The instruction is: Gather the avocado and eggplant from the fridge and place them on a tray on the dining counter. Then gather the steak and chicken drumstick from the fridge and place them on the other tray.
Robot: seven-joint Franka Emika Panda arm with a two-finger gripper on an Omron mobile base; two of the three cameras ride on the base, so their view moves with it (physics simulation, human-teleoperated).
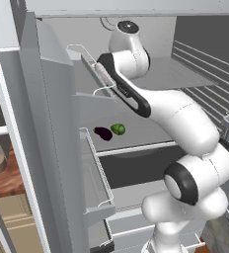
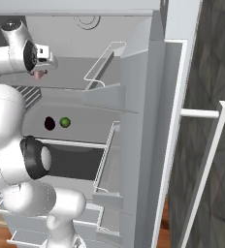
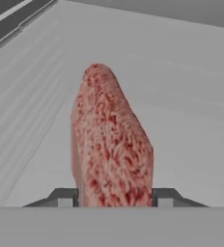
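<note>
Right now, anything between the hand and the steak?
Nothing visible. In the hand view the steak sits directly between the two fingertips, which press its sides, so the hand already grips it over the upper fridge shelf. The eggplant and avocado lie on the shelf below, out of the way.

Arm (image 1: 185,118): we see smooth, glossy white rounded shells, fat and tube-like.
Joints (image 1: 181,184): we see black rings between the white segments, one capped by a white disc.
Forearm strip (image 1: 124,88): we see a long black band along the white link.
Hand (image 2: 40,54): we see a white block on a dark collar.
Finger tips (image 3: 65,197): we see small, dark grey, squared ends.
</note>
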